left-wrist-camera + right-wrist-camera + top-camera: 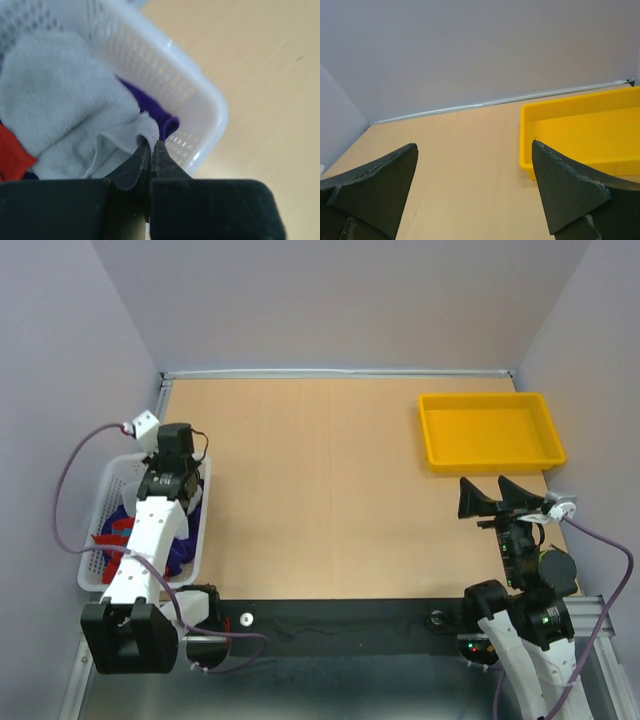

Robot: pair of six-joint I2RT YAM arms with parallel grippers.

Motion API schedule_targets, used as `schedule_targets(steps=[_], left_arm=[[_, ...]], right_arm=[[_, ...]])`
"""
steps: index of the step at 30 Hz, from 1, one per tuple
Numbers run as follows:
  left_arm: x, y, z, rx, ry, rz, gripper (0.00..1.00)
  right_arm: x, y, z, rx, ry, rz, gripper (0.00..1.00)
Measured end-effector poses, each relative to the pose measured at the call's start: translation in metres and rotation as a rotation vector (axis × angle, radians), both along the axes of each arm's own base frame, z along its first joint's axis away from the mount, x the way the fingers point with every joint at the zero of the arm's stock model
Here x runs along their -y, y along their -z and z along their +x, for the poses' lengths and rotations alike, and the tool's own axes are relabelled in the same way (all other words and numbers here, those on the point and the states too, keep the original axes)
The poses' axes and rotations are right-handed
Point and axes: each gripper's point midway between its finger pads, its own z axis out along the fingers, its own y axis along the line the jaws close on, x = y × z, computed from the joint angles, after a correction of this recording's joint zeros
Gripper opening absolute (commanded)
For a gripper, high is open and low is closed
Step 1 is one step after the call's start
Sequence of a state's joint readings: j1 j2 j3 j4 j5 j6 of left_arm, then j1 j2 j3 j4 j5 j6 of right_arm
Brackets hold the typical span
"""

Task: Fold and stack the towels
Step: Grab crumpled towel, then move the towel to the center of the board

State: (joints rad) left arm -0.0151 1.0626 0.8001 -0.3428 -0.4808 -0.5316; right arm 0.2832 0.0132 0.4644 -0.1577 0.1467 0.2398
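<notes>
The towels lie heaped in a white mesh basket (112, 478) at the table's left edge. In the left wrist view a grey towel (60, 100) is on top, a deep purple towel (152, 106) lies under it by the basket wall (200, 100), and a red towel (10, 155) shows at the left. My left gripper (151, 143) reaches down into the basket and is shut on a raised edge of the grey towel. My right gripper (485, 490) hovers open over the table at the right, its fingers (560, 180) wide apart and holding nothing.
A yellow plastic tray (426, 430) stands at the back right, just beyond the right gripper, and its rim (570, 107) shows in the right wrist view. Purple (185, 550) and red (115, 535) cloth show beside the left arm. Walls close the table's back and sides.
</notes>
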Motion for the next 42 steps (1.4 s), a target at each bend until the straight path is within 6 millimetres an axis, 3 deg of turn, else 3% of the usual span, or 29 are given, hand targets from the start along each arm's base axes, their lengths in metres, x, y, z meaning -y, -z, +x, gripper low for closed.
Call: schedule_targets(steps=[5,8,9,10,12,15,17,19,22,25,29,32,34,35,36,37,39,42], left_arm=[[-0.005,-0.129,0.031,0.233,0.032,0.071,0.00],[0.000,-0.235,0.038,0.441,0.073,0.092,0.00],[0.004,-0.258,0.041,0.492,0.089,0.091,0.00],[0.012,-0.297,0.042,0.568,0.129,0.086,0.00],[0.032,-0.356,0.045,0.701,0.204,0.071,0.00],[0.074,-0.429,0.047,0.867,0.357,0.030,0.00],[0.108,-0.464,0.049,0.958,0.483,-0.011,0.00],[0.139,-0.487,0.052,1.027,0.591,-0.052,0.00],[0.183,-0.502,0.058,1.088,0.743,-0.116,0.00],[0.219,-0.490,0.065,1.078,0.851,-0.173,0.00],[0.262,-0.438,0.074,0.979,0.969,-0.239,0.00],[0.288,-0.372,0.076,0.842,1.034,-0.272,0.00],[0.300,-0.310,0.071,0.708,1.069,-0.292,0.00],[0.303,-0.289,0.068,0.673,1.080,-0.298,0.00],[0.306,-0.258,0.061,0.615,1.095,-0.308,0.00],[0.306,-0.239,0.056,0.578,1.099,-0.313,0.00],[0.306,-0.166,0.033,0.437,1.122,-0.336,0.00],[0.306,-0.093,0.004,0.287,1.141,-0.366,0.00]], right_arm=[[0.002,0.000,0.001,-0.003,0.014,0.003,1.00],[0.004,0.001,0.001,-0.005,0.022,0.005,1.00],[0.004,0.001,0.002,-0.006,0.025,0.006,1.00],[0.005,0.002,0.003,-0.011,0.029,0.006,1.00],[0.005,0.003,0.004,-0.018,0.031,0.004,1.00],[0.004,0.007,0.008,-0.037,0.036,0.000,1.00],[0.004,0.009,0.010,-0.050,0.035,-0.004,1.00],[0.003,0.012,0.012,-0.062,0.035,-0.008,1.00],[0.002,0.016,0.016,-0.083,0.034,-0.015,1.00],[-0.001,0.021,0.019,-0.105,0.026,-0.024,1.00],[-0.003,0.025,0.020,-0.118,0.013,-0.031,1.00],[-0.007,0.026,0.021,-0.126,-0.007,-0.039,1.00],[-0.012,0.030,0.023,-0.142,-0.029,-0.049,1.00],[-0.015,0.033,0.025,-0.156,-0.041,-0.055,1.00],[-0.017,0.036,0.026,-0.167,-0.052,-0.059,1.00],[-0.021,0.040,0.029,-0.187,-0.070,-0.067,1.00],[-0.031,0.050,0.035,-0.240,-0.111,-0.076,1.00],[-0.045,0.059,0.044,-0.329,-0.173,-0.088,1.00]])
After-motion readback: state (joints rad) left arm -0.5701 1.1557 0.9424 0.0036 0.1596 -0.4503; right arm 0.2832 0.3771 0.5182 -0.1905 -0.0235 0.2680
